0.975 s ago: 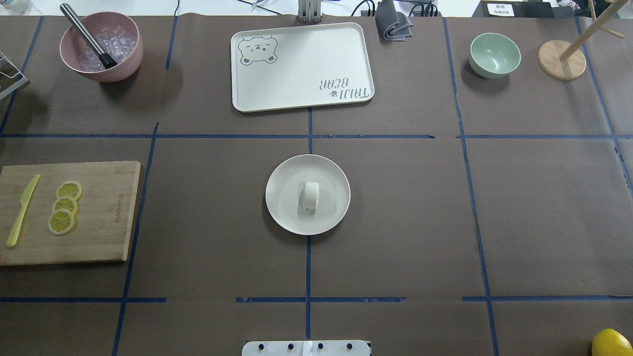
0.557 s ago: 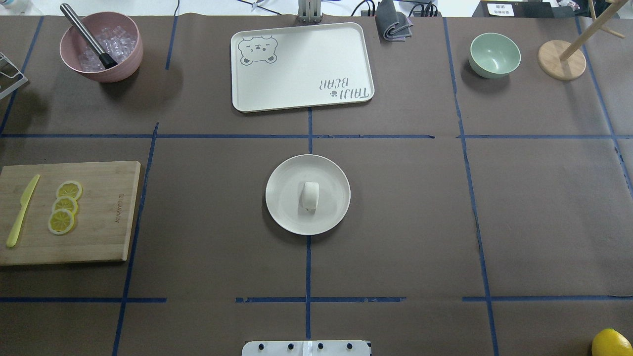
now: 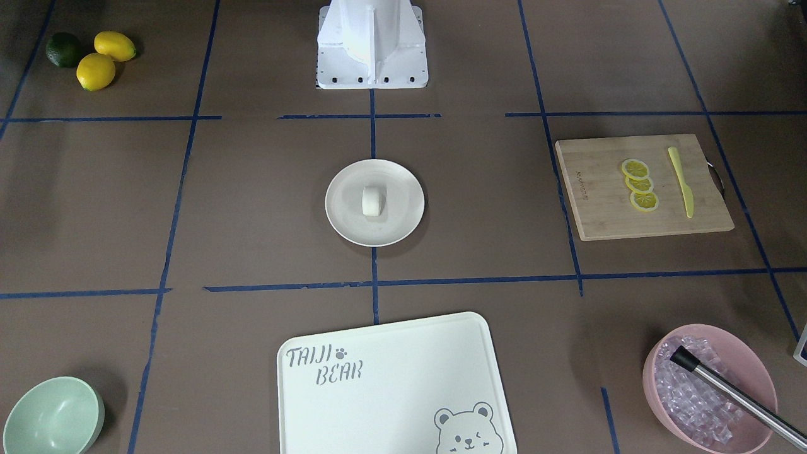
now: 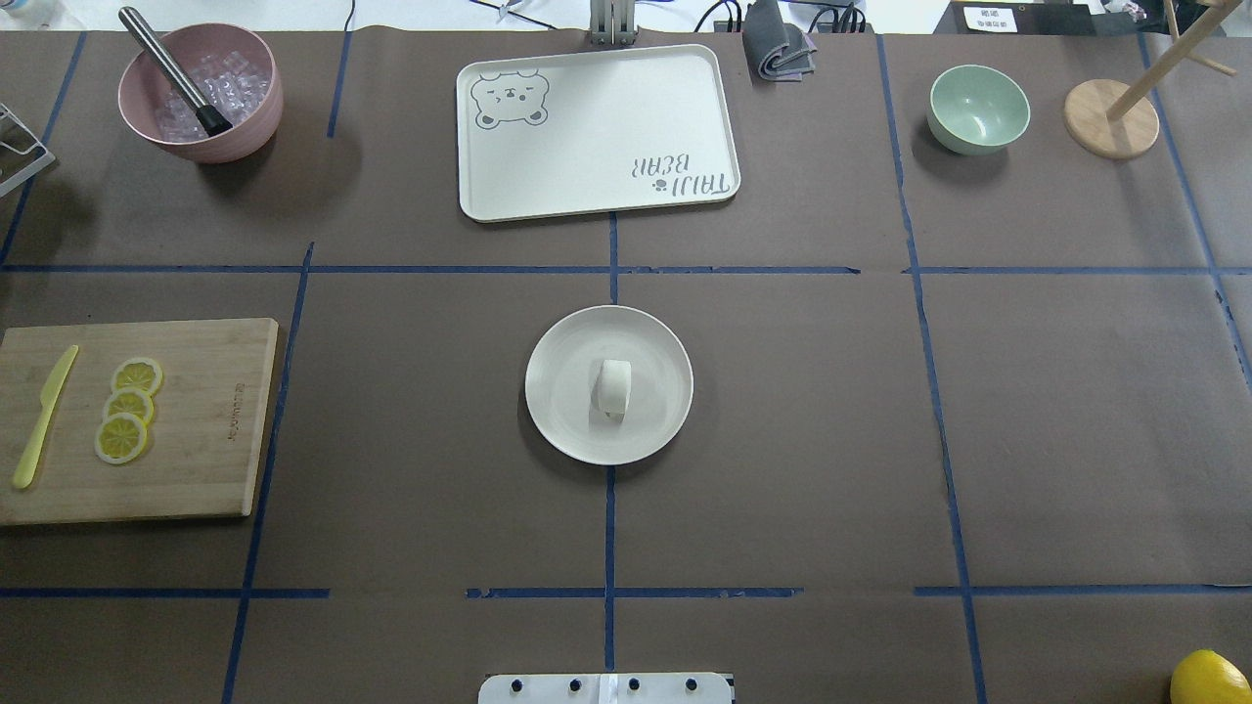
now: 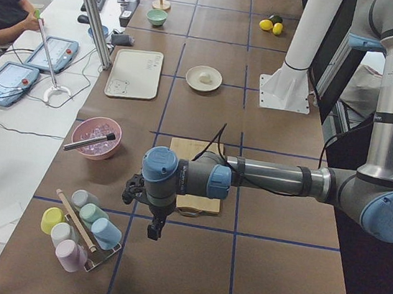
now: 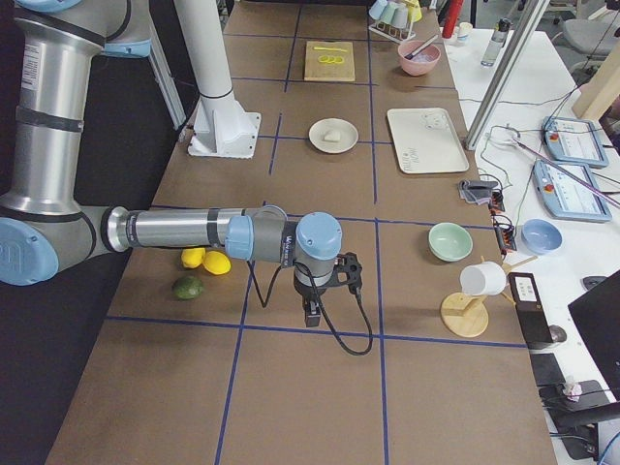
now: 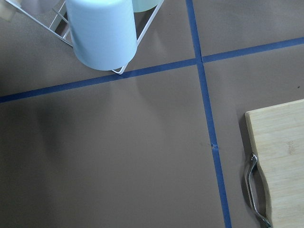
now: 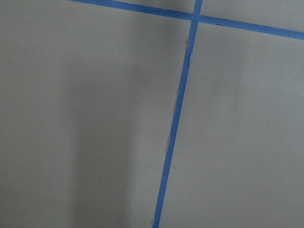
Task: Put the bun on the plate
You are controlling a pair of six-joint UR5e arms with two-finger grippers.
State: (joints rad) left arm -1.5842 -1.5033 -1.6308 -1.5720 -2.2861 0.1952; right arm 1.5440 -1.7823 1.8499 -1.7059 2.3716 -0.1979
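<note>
You will find the small plain white bun (image 4: 613, 387) lying on the round cream-white plate (image 4: 565, 347), a little towards the robot from the plate's middle, with nothing touching it. The plate sits at the middle of the brown paper-covered table (image 4: 812, 420), on a blue tape line.

You see the left gripper (image 5: 153, 230) only in the exterior left view. It points down over the table just beside a wire rack of pastel cups (image 5: 78, 229) and near the end of the wooden cutting board (image 4: 196, 430). From that view I cannot tell you whether it is open or closed. The left wrist camera looks down on a pale blue cup (image 7: 102, 31) in that rack and on the board's metal handle (image 7: 254, 190).

The right gripper (image 6: 312, 318) shows only in the exterior right view, pointing down over bare table near two lemons (image 6: 205, 260) and a lime (image 6: 188, 287). Its state cannot be told either. Both grippers are well apart from the plate.

Across from the robot lies the rectangular white bear-printed tray (image 4: 597, 127). Also on that far side are a mint-green bowl (image 4: 978, 108) to the robot's right and a pink bowl of ice cubes (image 4: 245, 137) to its left. A metal tool (image 4: 171, 68) leans in the pink bowl. On the cutting board you have three yellow lemon slices (image 4: 127, 411) beside a yellow plastic knife (image 4: 44, 416).
</note>
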